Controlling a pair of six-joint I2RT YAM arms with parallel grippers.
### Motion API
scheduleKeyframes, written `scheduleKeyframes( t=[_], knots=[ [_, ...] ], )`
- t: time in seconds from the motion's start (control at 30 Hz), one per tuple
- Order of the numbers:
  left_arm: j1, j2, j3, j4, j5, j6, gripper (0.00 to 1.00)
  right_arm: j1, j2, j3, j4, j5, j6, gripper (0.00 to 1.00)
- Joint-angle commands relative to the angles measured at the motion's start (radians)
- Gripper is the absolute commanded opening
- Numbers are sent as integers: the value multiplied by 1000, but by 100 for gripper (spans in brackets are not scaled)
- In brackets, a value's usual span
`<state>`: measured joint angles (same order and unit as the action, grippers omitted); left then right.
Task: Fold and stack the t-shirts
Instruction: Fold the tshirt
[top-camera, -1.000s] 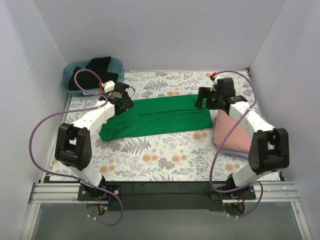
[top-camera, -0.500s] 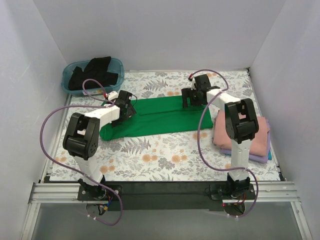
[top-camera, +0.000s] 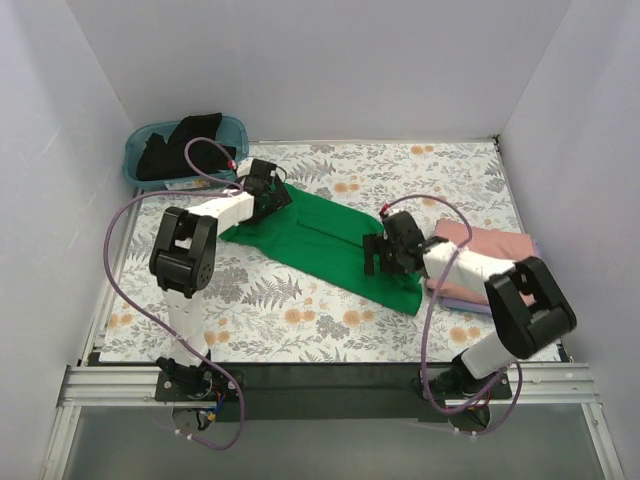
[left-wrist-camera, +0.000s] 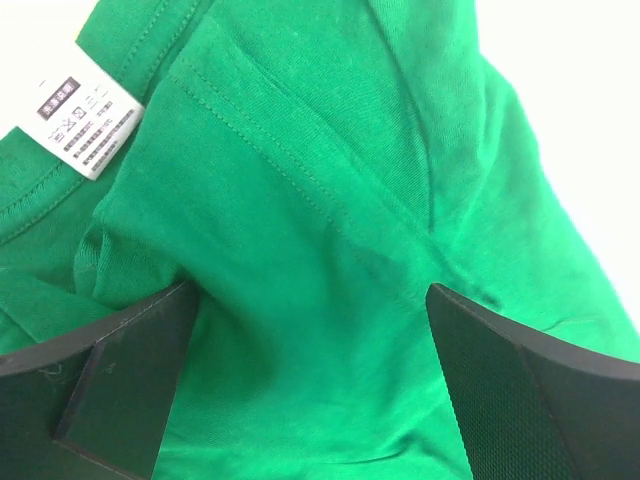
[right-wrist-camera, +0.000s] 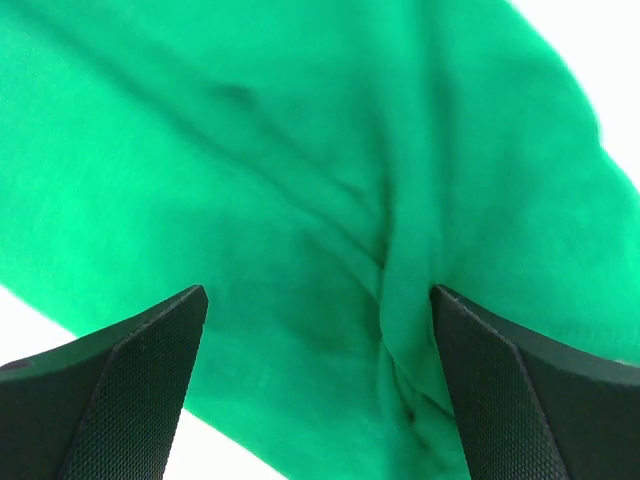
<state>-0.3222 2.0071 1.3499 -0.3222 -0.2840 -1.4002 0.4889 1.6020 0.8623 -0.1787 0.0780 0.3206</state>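
Top external | t-shirts: 1 green (top-camera: 320, 235), 1 pink (top-camera: 490, 240), 1 lavender (top-camera: 462, 301), 1 black (top-camera: 180, 140) | left fingers (left-wrist-camera: 110, 380), right fingers (right-wrist-camera: 110, 390) apart

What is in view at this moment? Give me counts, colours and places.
green t-shirt: one, bright green, long folded strip lying diagonally mid-table
care label: one, white, at the green shirt's hem
pink t-shirt: one, salmon pink, folded, at the right edge, on top of the lavender one
lavender t-shirt: one, only an edge shows under the pink
black t-shirt: black cloth, count unclear, heaped in the tub
tub: one, teal, far left corner
table: one, floral cover
cables: two, purple, one looped beside each arm
left gripper: open, on the strip's far left end
right gripper: open, on its near right end
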Motion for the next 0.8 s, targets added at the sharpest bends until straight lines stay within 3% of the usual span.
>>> scheduleKeyframes(
  t=[0.0,0.1,0.23,0.33,0.47,0.57,0.77],
  knots=[
    [-72,123,73,26,201,16,98,101,-108,-211,-87,31,268,98],
    [-103,212,190,29,270,18,98,261,-200,-333,-48,6,381,99],
    [-115,343,396,-27,318,-2,98,429,-261,-371,-9,-10,484,98],
    [-118,462,552,-104,296,-6,98,556,-266,-342,1,-3,520,98],
    [-118,629,880,-173,298,23,98,648,-232,-271,15,-24,523,98],
    [-117,702,974,-161,270,41,98,698,-205,-223,1,-29,512,98],
    [-118,716,970,-35,235,73,98,772,-226,-158,-59,-6,477,98]
  ],
)
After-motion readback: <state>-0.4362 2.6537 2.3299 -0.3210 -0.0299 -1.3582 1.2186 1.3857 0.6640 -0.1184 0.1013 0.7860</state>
